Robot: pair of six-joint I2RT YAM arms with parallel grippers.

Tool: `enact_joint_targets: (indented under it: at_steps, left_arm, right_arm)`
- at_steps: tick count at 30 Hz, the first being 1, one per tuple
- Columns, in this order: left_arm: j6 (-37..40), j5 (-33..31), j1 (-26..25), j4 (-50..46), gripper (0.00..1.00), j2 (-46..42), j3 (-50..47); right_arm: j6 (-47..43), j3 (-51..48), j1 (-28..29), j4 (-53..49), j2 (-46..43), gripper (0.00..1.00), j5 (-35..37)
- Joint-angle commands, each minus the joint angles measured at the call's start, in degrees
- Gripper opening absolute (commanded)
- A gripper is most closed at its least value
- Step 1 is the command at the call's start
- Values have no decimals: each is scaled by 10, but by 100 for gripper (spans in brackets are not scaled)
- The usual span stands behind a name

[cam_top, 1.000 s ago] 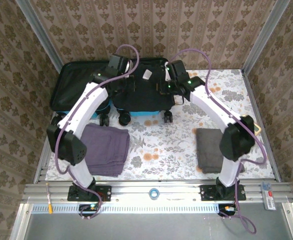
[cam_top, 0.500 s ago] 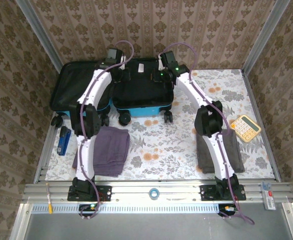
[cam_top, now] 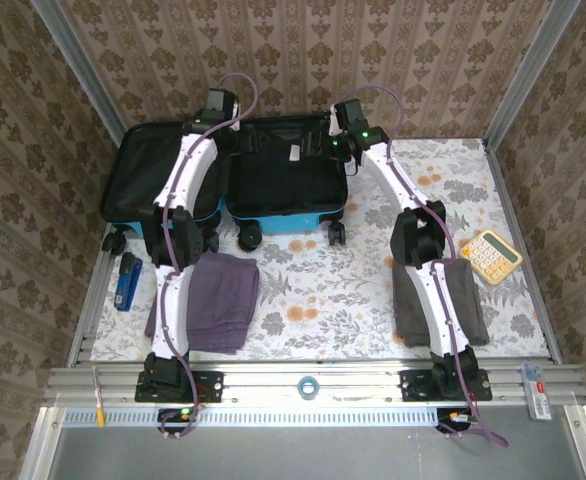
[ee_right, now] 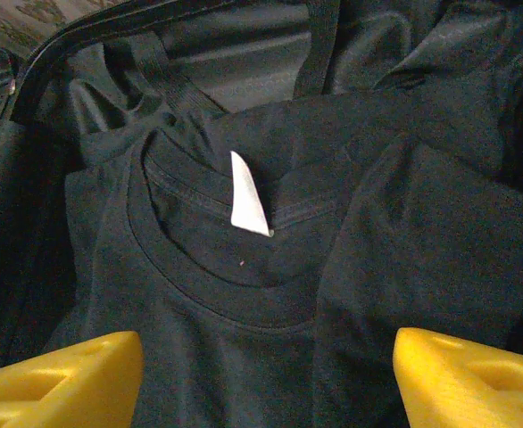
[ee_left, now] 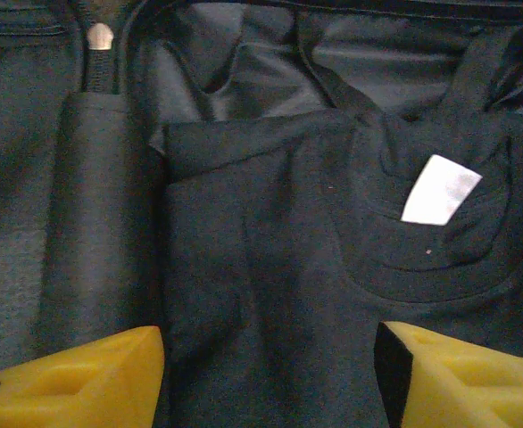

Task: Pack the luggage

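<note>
From above you have one luggage (cam_top: 283, 222), a turquoise suitcase lying open on the far left of the table (cam_top: 323, 290), with the left arm (cam_top: 183, 185) and right arm (cam_top: 403, 190) both reaching into its right half; their fingers are hard to make out there. Nearer lie two folded towels, purple (cam_top: 218, 300) left and grey (cam_top: 468, 300) right, the grey partly under the right arm, plus one yellow calculator (cam_top: 491, 255) and one blue stapler (cam_top: 126, 282). At your left wrist, the left gripper (ee_left: 270, 374) stands open over one dark T-shirt (ee_left: 270, 267) with one white label (ee_left: 440, 190), fingertips cut off below. At your right wrist, the right gripper (ee_right: 266, 374) is likewise spread apart and holds nothing; the shirt's edges blur into the black lining.
</note>
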Motion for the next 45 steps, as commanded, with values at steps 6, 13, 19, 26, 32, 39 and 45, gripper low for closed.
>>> enact_joint_targets:
  at_steps: [6,13,19,26,32,39,45]
  left_arm:
    - [18,-71,-13,-43,65,-119,-60]
    - [-7,-123,-34,-30,65,-281,-277]
    - [-70,-188,-89,-15,67,-454,-529]
    - [-209,-209,-179,-95,69,-598,-732]
    - [-245,-133,-209,-19,70,-679,-902]
    - [-217,0,-211,162,70,-656,-1016]
    - [-210,46,-259,247,69,-570,-1003]
  right_arm:
    - [-12,-35,-2,6,-83,76,-39]
    - [-23,-216,-2,64,-221,78,-35]
    - [-29,-431,-2,154,-361,83,-27]
    - [-17,-625,1,192,-484,84,-22]
    - [6,-743,10,230,-543,85,-14]
    - [24,-828,35,222,-582,85,-14]
    - [80,-921,87,242,-618,85,-10]
